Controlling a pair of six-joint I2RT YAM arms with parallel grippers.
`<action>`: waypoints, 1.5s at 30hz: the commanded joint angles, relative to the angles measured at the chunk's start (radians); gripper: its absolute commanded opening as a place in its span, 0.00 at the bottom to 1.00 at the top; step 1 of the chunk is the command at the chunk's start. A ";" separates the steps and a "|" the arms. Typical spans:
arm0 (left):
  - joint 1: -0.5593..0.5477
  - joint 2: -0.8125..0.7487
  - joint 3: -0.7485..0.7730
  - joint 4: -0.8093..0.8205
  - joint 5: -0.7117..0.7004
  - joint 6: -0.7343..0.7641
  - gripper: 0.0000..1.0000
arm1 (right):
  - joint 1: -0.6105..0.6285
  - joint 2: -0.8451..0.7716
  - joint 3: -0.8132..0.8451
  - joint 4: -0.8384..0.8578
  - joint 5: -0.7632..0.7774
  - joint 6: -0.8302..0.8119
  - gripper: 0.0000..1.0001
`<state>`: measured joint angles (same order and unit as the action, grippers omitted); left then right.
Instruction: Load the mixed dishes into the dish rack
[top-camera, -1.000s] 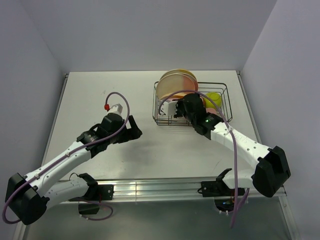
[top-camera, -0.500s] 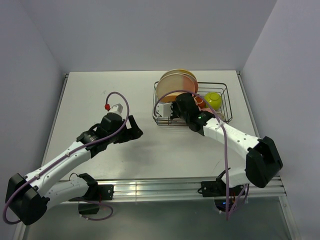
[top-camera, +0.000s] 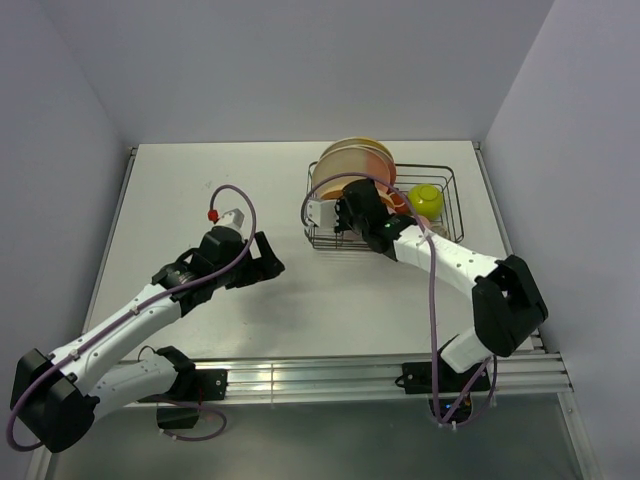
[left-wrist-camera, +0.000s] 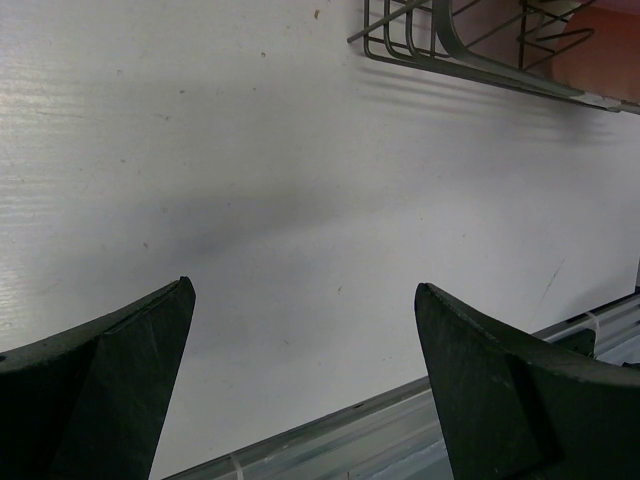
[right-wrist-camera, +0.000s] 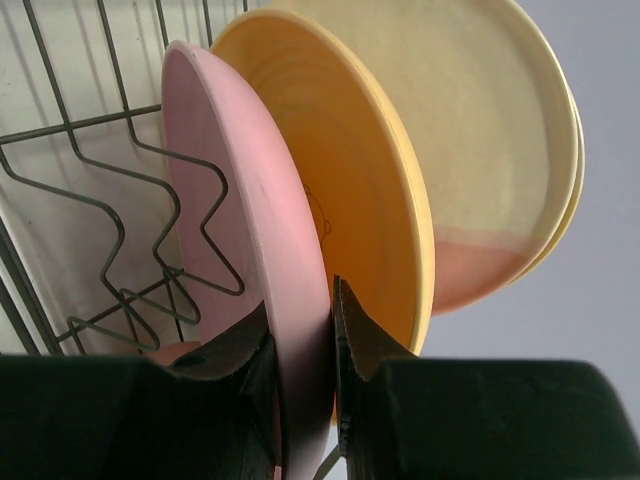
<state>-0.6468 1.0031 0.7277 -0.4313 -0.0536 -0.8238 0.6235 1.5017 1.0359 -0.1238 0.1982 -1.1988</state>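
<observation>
My right gripper (right-wrist-camera: 300, 318) is shut on the rim of a pink plate (right-wrist-camera: 235, 190), which stands upright among the prongs of the dish rack (right-wrist-camera: 118, 205). Right behind it stand a yellow-orange plate (right-wrist-camera: 360, 170) and a cream-and-pink plate (right-wrist-camera: 480, 130). From above, the right gripper (top-camera: 345, 214) reaches over the left half of the dish rack (top-camera: 432, 168), in front of the standing plates (top-camera: 352, 160). A lime-yellow bowl (top-camera: 427, 198) lies in the rack's right half. My left gripper (top-camera: 266, 256) hovers open over bare table, left of the rack.
In the left wrist view the rack's near corner (left-wrist-camera: 420, 45) shows at the top right, with something reddish (left-wrist-camera: 605, 65) inside it. The table's front rail (left-wrist-camera: 420, 415) shows between the fingers of the open left gripper (left-wrist-camera: 300, 370). A small red-tipped white part (top-camera: 222, 213) sits on top of the left gripper.
The right arm has swung left along the rack with the pink plate, closer to the standing plates. The left arm has stayed where it was.
</observation>
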 joint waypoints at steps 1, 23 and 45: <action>0.006 -0.021 -0.002 0.023 0.020 0.015 0.98 | -0.021 0.057 0.073 0.092 0.004 0.015 0.23; 0.009 -0.012 -0.034 0.057 0.067 -0.026 0.98 | 0.022 -0.194 0.066 0.128 -0.164 0.215 1.00; 0.007 -0.046 -0.071 0.097 0.126 -0.090 0.97 | 0.045 -0.382 0.009 -0.197 0.082 1.449 1.00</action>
<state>-0.6418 0.9691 0.6666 -0.3763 0.0490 -0.9005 0.6598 1.1587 1.0786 -0.2157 0.1932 -0.0334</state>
